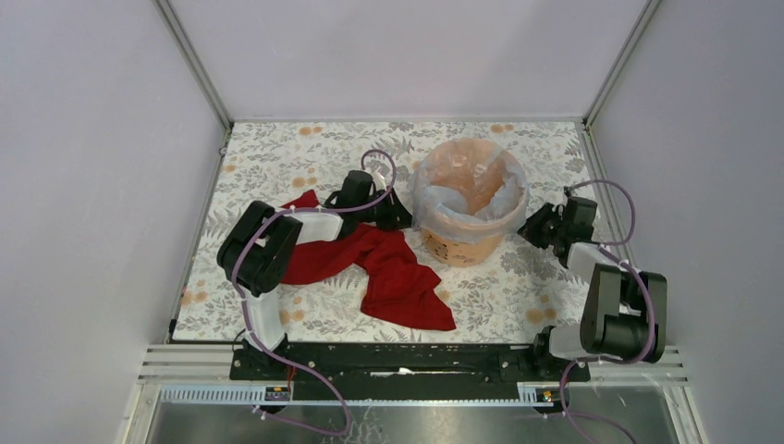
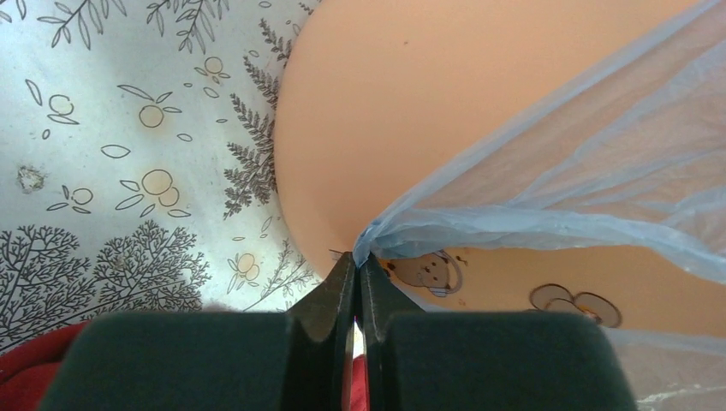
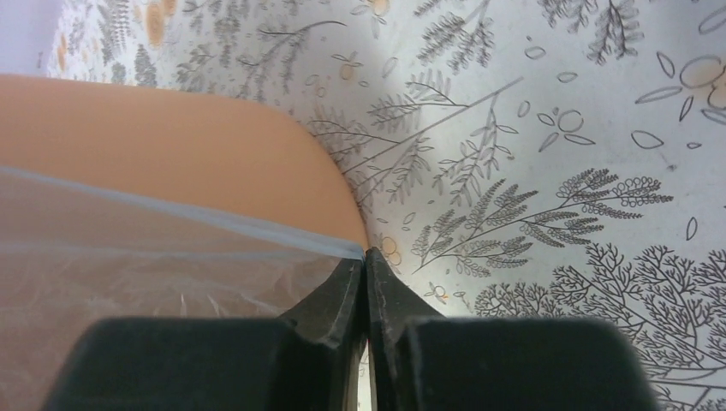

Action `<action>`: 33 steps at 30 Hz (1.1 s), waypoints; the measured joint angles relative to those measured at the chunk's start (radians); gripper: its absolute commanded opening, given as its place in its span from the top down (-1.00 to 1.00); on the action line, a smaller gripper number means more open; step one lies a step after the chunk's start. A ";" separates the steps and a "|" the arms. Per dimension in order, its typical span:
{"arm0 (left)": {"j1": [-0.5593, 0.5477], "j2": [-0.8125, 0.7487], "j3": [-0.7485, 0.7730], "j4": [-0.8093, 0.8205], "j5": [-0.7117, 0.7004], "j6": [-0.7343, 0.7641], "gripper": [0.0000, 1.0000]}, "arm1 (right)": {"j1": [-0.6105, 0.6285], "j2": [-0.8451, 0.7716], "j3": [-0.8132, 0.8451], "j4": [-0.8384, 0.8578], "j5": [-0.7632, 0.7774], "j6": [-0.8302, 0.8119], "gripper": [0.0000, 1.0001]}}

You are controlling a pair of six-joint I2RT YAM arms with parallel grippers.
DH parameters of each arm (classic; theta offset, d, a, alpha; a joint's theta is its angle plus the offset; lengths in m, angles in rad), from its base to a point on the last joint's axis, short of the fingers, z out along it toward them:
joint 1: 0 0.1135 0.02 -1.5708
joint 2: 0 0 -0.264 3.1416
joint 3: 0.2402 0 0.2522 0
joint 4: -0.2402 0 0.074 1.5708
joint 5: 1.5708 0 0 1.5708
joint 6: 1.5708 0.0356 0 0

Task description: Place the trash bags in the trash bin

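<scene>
The orange bucket (image 1: 471, 242) stands at the back middle of the table. The pale-blue trash bag (image 1: 470, 192) lies in it, its film spread over the rim. My left gripper (image 1: 399, 220) is at the bucket's left side, shut on the bag's edge (image 2: 445, 218) just outside the bucket wall (image 2: 385, 111). My right gripper (image 1: 529, 228) is at the bucket's right side, shut on the bag's opposite edge (image 3: 214, 218) beside the bucket (image 3: 154, 128). Both sets of jaws are pressed together with film pinched at their tips.
A large red cloth (image 1: 388, 268) lies on the flowered table cover (image 1: 277, 166) left of the bucket, partly under my left arm; a bit of it shows in the left wrist view (image 2: 26, 368). Grey walls close in the table on three sides.
</scene>
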 measured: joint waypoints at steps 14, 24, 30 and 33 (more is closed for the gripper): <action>-0.006 0.022 0.000 -0.001 -0.004 0.003 0.88 | 0.000 0.009 0.121 -0.298 0.157 -0.027 -0.24; -0.006 0.022 -0.001 0.000 -0.003 0.003 0.88 | 0.141 -0.218 0.573 -0.571 0.455 -0.131 -0.37; -0.006 0.022 -0.001 0.000 -0.004 0.004 0.88 | 0.403 -0.155 0.789 -0.701 0.487 -0.219 -0.33; -0.006 0.022 -0.001 0.000 -0.004 0.004 0.88 | 0.471 -0.078 0.877 -0.726 0.446 -0.251 -0.32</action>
